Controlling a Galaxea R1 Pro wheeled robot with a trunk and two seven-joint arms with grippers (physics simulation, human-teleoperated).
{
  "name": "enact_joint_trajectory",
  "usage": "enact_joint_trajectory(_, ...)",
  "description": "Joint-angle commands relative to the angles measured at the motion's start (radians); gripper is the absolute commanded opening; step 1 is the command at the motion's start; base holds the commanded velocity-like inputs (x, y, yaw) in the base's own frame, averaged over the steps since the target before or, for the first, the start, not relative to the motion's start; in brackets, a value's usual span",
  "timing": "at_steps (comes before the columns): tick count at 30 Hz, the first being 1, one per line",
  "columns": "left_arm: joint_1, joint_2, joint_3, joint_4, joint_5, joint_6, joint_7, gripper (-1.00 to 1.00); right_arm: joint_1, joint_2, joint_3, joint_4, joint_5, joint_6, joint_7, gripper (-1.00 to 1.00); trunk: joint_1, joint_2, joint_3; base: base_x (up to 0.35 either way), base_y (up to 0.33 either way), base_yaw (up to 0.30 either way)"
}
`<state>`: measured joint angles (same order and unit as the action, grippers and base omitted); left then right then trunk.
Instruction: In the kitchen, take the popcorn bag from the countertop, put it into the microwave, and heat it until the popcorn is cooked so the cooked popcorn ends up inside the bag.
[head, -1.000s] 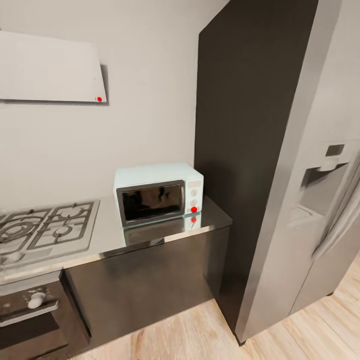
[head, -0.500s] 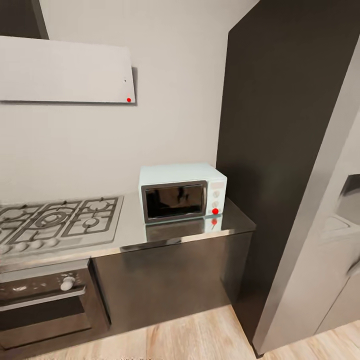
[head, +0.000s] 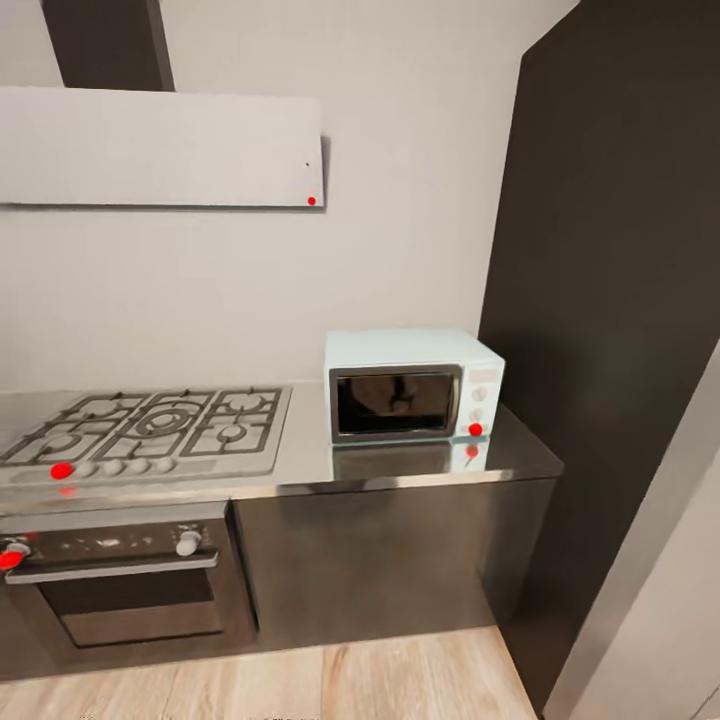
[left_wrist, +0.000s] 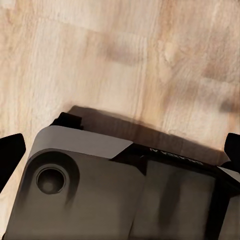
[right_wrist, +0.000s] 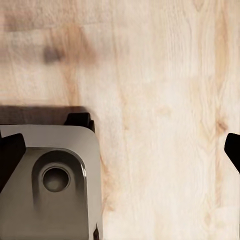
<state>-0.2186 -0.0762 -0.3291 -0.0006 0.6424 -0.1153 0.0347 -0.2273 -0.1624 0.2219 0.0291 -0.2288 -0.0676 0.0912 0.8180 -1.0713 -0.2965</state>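
The pale mint-blue microwave (head: 415, 385) stands with its dark door closed at the right end of the reflective grey countertop (head: 400, 468), against the wall. The popcorn bag and the popcorn are out of view. In the left wrist view my left gripper (left_wrist: 120, 150) is open, its dark fingertips (left_wrist: 10, 152) wide apart over the wood floor and my grey base (left_wrist: 90, 190). My right gripper (right_wrist: 121, 150) is open too, with its fingertips (right_wrist: 10, 152) spread over the floor (right_wrist: 160, 100).
A grey gas hob (head: 150, 430) lies left of the microwave, with a dark oven (head: 125, 580) beneath and a flat white hood (head: 160, 148) above. The fridge's tall dark side (head: 620, 350) closes the counter's right end. Light wood floor (head: 300, 680) lies before the cabinets.
The camera has turned left: the whole picture shifted right, bringing more of the hob and oven into view and pushing most of the fridge's front out. The microwave itself has not moved.
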Motion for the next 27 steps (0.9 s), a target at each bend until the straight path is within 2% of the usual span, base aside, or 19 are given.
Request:
enact_joint_trajectory(1,-0.001,0.000,-0.009,0.001,0.005,-0.003,0.004,1.00,-0.001,0.000,0.007,0.003,-0.011,-0.006,0.005,1.00,0.000,-0.001,-0.001,0.000,0.000,0.277)
enact_joint_trajectory(7,-0.001,0.000,-0.009,0.000,0.005,-0.003,0.003,1.00,-0.001,0.000,0.007,0.003,-0.011,-0.007,0.006,1.00,0.000,-0.001,-0.001,0.000,0.000,0.212)
enact_joint_trajectory(27,-0.001,-0.002,-0.010,-0.001,0.003,0.001,-0.004,1.00,-0.001,-0.004,0.010,0.003,-0.011,-0.006,0.006,1.00,0.000,-0.001,-0.001,0.000,-0.005,0.004)
